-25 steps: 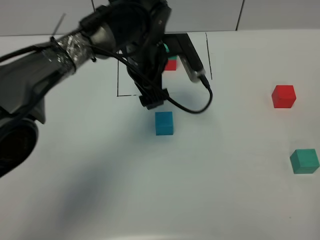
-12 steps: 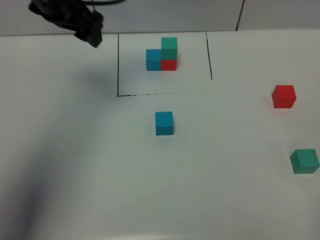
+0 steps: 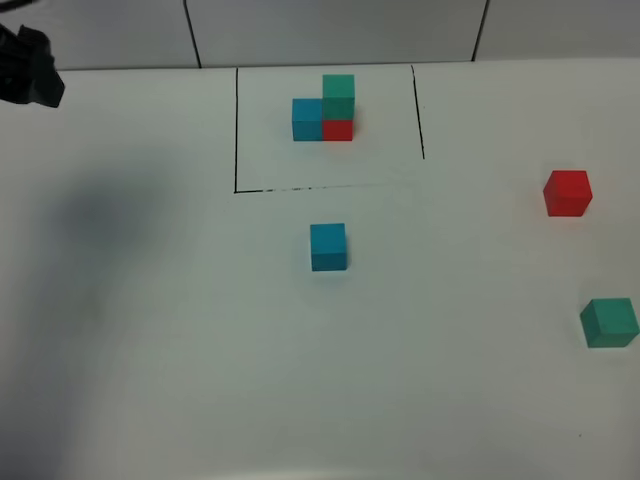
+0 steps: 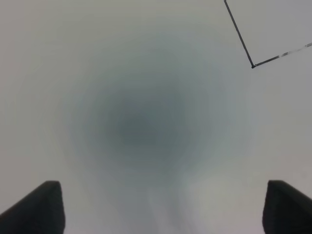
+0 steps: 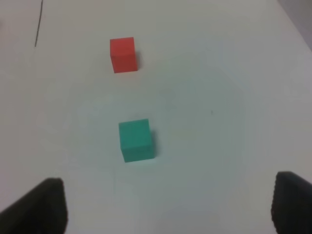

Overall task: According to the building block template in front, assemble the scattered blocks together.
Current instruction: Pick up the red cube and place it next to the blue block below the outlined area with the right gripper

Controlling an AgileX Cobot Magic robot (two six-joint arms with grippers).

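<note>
The building block template stands at the back inside a drawn black frame: blue and red cubes side by side, green on top of the red. The loose blue cube lies just in front of the frame. The loose red cube and loose green cube lie at the far right, and both also show in the right wrist view, red and green. My left gripper is open and empty over bare table. My right gripper is open and empty, short of the green cube.
A dark part of the left arm shows at the far left edge, with its shadow on the white table below it. A corner of the frame line shows in the left wrist view. A tiled wall runs behind the table.
The left arm has swung from over the frame to the far left edge, uncovering the template. The three loose cubes have not moved.
</note>
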